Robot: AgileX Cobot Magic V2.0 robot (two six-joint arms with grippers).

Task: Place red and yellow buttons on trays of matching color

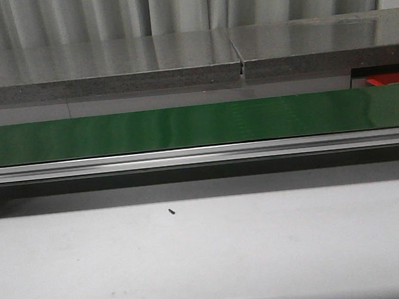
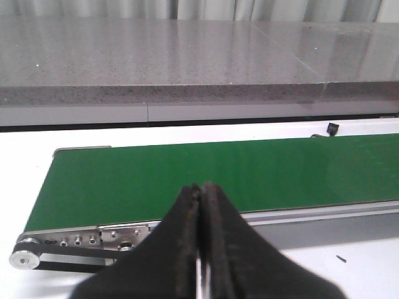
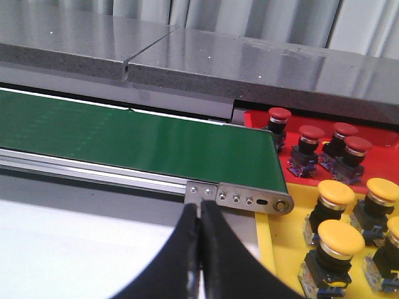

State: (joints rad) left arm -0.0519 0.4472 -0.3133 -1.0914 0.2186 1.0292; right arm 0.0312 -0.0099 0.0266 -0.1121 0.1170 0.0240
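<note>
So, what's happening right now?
Left gripper and right gripper shut, empty. Red buttons on red tray, yellow buttons on yellow tray. Belt bare.

The left gripper [image 2: 201, 249] has its two dark fingers [image 2: 181, 249] pressed together, nothing between them, held just short of the belt [image 2: 218, 174]. The right gripper [image 3: 199, 249] is likewise closed and empty, near the belt's end roller. Neither arm shows in the front view.
</note>
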